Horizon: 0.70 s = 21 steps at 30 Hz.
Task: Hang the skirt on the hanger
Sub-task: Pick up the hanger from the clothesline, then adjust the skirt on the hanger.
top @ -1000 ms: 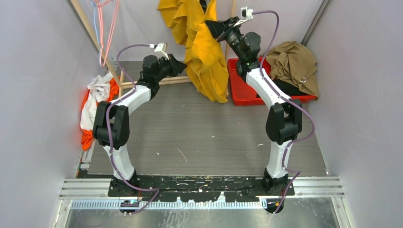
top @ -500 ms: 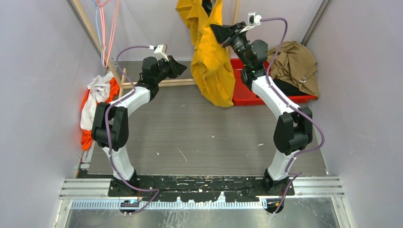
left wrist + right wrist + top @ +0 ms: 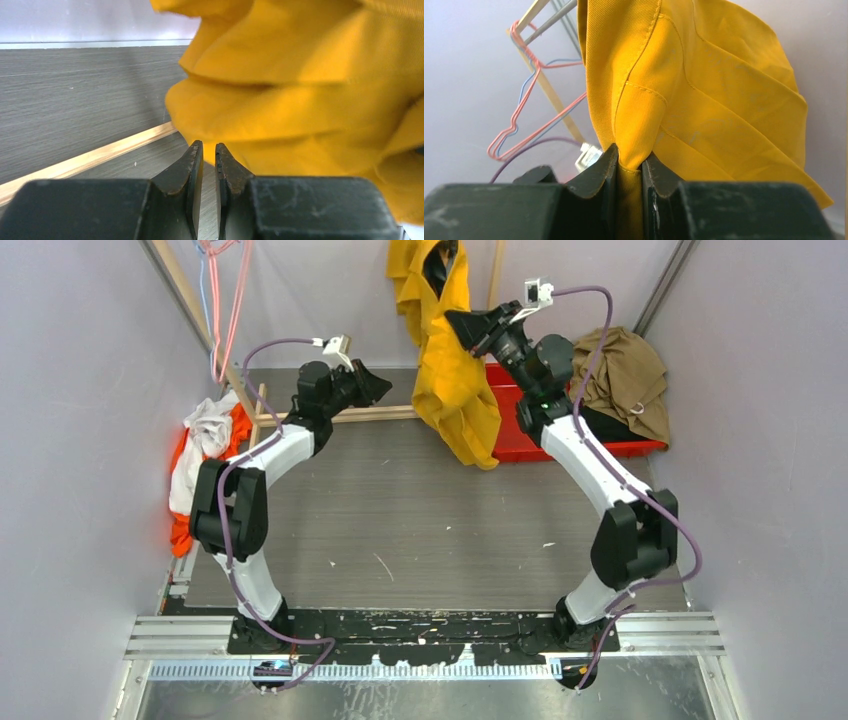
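The right gripper (image 3: pixel 630 156) was clamped on the yellow skirt (image 3: pixel 709 100) so it hung free. The left gripper (image 3: pixel 208 148), almost together, held nothing.

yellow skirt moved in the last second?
Yes. The yellow skirt, clamped in the right gripper, has swung right: its hem now overlaps the left edge of the red bin.
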### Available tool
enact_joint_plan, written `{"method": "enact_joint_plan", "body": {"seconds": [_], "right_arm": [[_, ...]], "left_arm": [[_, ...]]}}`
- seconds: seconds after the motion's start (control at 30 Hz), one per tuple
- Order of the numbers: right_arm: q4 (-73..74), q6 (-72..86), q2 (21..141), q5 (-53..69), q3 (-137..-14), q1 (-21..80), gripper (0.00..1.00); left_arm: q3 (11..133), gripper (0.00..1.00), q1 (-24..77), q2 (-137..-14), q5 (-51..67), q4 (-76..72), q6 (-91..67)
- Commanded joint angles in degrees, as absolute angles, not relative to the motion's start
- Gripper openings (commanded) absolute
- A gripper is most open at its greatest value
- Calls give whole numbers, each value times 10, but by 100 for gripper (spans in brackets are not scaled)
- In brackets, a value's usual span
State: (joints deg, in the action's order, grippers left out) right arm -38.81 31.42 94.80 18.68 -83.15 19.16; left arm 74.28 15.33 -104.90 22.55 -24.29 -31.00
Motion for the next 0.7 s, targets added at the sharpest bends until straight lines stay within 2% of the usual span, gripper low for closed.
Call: {"method": "enact_joint_plan", "body": {"seconds": [0.0, 0.17, 0.23, 0.3, 0.4, 0.5, 0.67], "right_arm": [[-383, 289, 812, 231, -837, 196, 1], [-187, 276, 733, 285, -871, 196, 1], [-79, 268, 710, 310, -896, 195, 1], [21, 247, 689, 334, -922, 195, 1], [146, 236, 661, 358, -951, 194, 1], [203, 261, 640, 375, -960, 191, 1], [296, 291, 610, 410, -972, 178, 1]], "left_arm": [[749, 15, 149, -993, 235, -241, -300], [754, 16, 149, -940, 237, -170, -293], [747, 20, 149, -905, 234, -141, -291], [739, 25, 149, -863, 226, -93, -287], [713, 38, 149, -806, 227, -65, -283], [662, 48, 149, -752, 231, -80, -282], [586, 58, 143, -674, 229, -98, -271]]}}
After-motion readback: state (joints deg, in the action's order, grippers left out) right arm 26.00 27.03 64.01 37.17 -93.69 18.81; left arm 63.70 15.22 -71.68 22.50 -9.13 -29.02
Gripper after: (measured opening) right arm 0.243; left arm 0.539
